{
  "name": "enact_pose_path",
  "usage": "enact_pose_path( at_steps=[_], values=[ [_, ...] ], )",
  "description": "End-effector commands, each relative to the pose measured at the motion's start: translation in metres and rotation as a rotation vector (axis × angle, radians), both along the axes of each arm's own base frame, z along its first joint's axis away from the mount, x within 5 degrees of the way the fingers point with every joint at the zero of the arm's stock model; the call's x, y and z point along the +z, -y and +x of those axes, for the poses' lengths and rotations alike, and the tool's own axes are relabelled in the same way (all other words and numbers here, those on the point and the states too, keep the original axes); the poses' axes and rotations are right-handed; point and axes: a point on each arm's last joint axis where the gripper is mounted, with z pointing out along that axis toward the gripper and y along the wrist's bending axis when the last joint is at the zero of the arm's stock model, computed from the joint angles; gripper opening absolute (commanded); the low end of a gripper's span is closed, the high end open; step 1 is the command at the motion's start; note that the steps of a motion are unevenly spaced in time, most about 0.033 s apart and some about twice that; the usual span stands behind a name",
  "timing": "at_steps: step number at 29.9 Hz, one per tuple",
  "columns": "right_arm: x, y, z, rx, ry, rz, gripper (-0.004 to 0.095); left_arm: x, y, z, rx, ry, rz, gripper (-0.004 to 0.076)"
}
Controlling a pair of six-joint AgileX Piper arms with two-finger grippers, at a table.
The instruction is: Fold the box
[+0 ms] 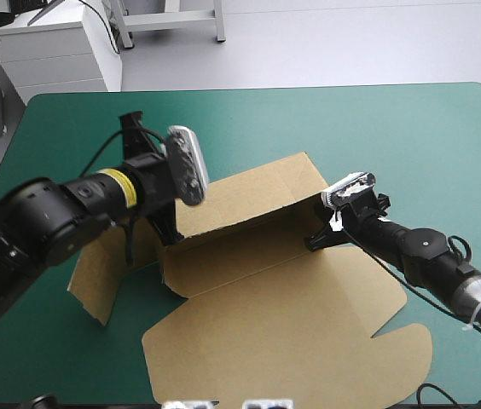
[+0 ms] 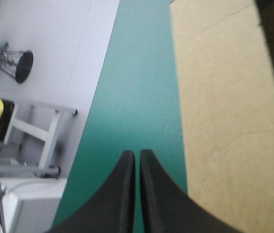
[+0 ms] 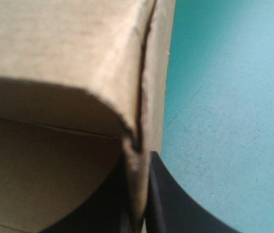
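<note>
The brown box (image 1: pixel 292 298) lies in the middle of the table, its wide lid panel flat toward the front edge and its back wall (image 1: pixel 249 200) raised. My right gripper (image 1: pixel 319 240) is at the wall's right end, shut on a folded side wall (image 3: pixel 139 97) that stands between its fingers (image 3: pixel 163 204). At the wall's left end is my left gripper (image 1: pixel 169 234). In the left wrist view its fingers (image 2: pixel 127 194) are shut with nothing held, pointing along the teal-green cover with the board (image 2: pixel 224 97) beside them.
A side flap (image 1: pixel 95 281) of the box sticks out to the left under my left arm. The teal-green cover (image 1: pixel 394 128) stretches beyond the box to the far and right edges. The lid's front tab (image 1: pixel 402 358) reaches close to the table's front edge.
</note>
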Motion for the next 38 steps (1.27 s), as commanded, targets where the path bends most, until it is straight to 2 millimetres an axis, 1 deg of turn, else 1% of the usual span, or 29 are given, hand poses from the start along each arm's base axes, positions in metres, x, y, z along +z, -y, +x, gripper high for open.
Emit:
enact_pose_path(
  at_steps=[1, 2, 4, 5, 7, 9, 11, 14, 16, 20, 24, 26, 29, 33, 36, 38],
  values=[
    [0.019, -0.001, 0.001, -0.007, 0.042, 0.053, -0.0018, 0.021, -0.037, 0.014, 0.159, -0.045, -0.151, 0.0017],
    [0.019, -0.001, 0.001, -0.007, 0.042, 0.053, -0.0018, 0.018, -0.047, 0.018, 0.206, -0.100, -0.174, 0.0017],
    [0.019, -0.002, 0.001, -0.004, 0.041, 0.054, -0.0018, 0.011, -0.074, 0.028, 0.328, -0.208, -0.237, 0.0017],
    [0.019, -0.002, 0.001, -0.003, 0.041, 0.054, -0.0018, 0.009, -0.084, 0.032, 0.374, -0.244, -0.267, 0.0016],
    [0.019, -0.002, 0.001, -0.002, 0.040, 0.055, -0.0018, 0.008, -0.110, 0.038, 0.476, -0.286, -0.354, 0.0016],
    [0.018, -0.002, 0.001, 0.001, 0.040, 0.054, -0.0018, 0.011, -0.133, 0.039, 0.567, -0.282, -0.427, 0.0013],
    [0.020, -0.002, 0.000, 0.004, 0.047, 0.053, -0.0018, 0.013, -0.152, 0.037, 0.644, -0.274, -0.482, 0.0006],
    [0.024, -0.001, -0.002, 0.017, 0.069, 0.040, -0.0018, 0.012, -0.168, 0.035, 0.733, -0.293, -0.549, 0.0006],
    [0.026, -0.001, -0.005, 0.040, 0.085, 0.019, -0.0018, 0.012, -0.172, 0.035, 0.759, -0.295, -0.566, 0.0006],
    [0.035, 0.002, -0.011, 0.037, 0.106, 0.022, -0.0018, 0.008, -0.172, 0.037, 0.763, -0.307, -0.568, 0.0006],
    [0.043, 0.006, -0.018, 0.033, 0.115, 0.024, -0.0018, 0.008, -0.172, 0.037, 0.765, -0.308, -0.566, 0.0006],
    [0.045, 0.005, -0.022, 0.059, 0.092, 0.010, -0.0018, 0.008, -0.172, 0.037, 0.764, -0.308, -0.567, 0.0006],
    [0.049, 0.004, -0.025, 0.134, 0.024, -0.073, -0.0018, 0.008, -0.172, 0.037, 0.764, -0.308, -0.567, 0.0006],
    [0.070, 0.007, -0.026, 0.144, -0.046, -0.149, -0.0018, 0.007, -0.172, 0.037, 0.762, -0.312, -0.569, 0.0006],
    [0.095, 0.010, -0.026, 0.093, -0.100, -0.153, -0.0018, 0.006, -0.172, 0.036, 0.763, -0.328, -0.563, 0.0006],
    [0.107, 0.014, -0.028, 0.048, -0.154, -0.150, -0.0019, 0.005, -0.171, 0.035, 0.765, -0.346, -0.559, 0.0006]
  ],
)
